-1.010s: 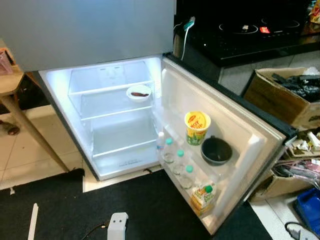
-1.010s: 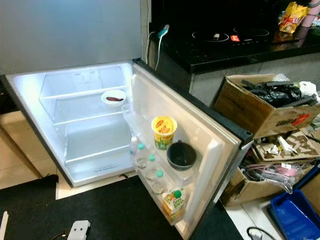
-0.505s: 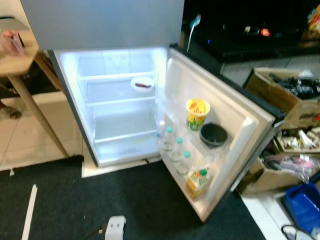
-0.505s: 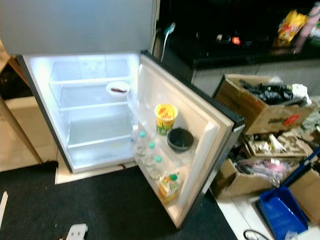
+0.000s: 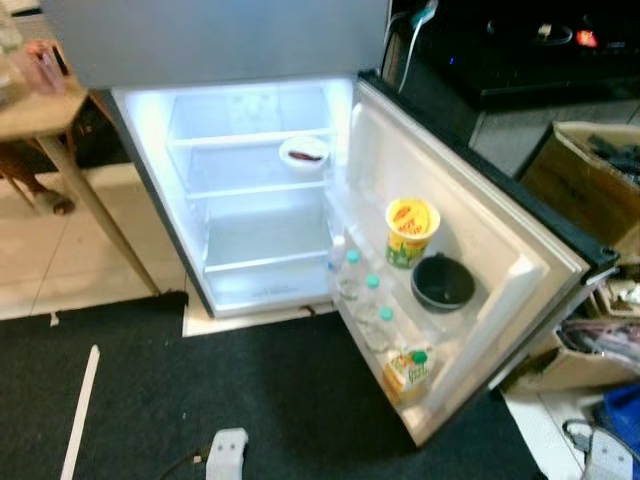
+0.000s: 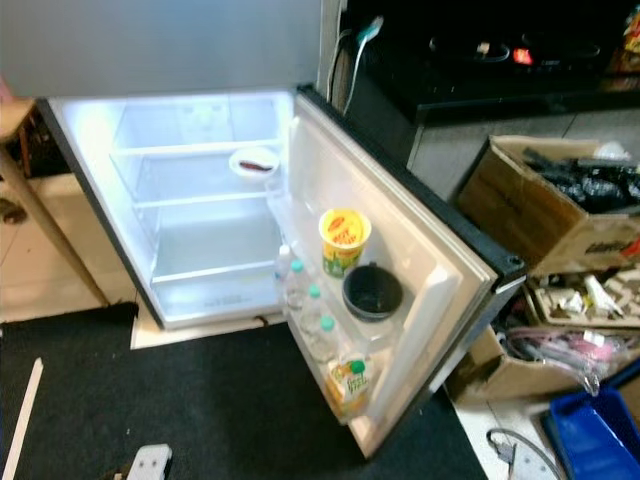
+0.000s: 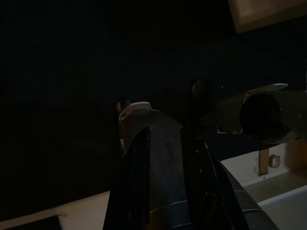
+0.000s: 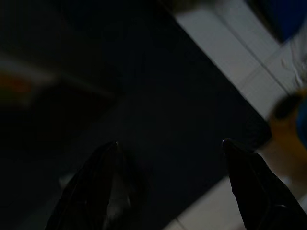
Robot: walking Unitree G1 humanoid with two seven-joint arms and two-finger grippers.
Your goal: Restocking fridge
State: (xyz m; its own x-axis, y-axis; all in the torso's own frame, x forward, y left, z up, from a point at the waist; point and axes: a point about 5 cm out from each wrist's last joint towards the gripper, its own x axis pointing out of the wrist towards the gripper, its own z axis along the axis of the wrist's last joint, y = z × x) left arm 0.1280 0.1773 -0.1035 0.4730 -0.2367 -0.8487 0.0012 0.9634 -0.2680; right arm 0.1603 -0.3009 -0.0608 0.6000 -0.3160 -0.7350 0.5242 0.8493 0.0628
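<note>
Standing open, fridge lit white, glass shelves mostly bare save a small bowl. Door racks already holding yellow cup, dark round bowl, clear bottles, juice carton. Plenty left to stock, seemingly. Right gripper spread wide, empty, over dark mat; left gripper narrow, apparently empty.

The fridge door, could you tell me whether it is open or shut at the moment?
Open. The fridge door is swung wide to the right, its shelves showing a yellow cup, a dark bowl and bottles; the lit interior is exposed.
</note>
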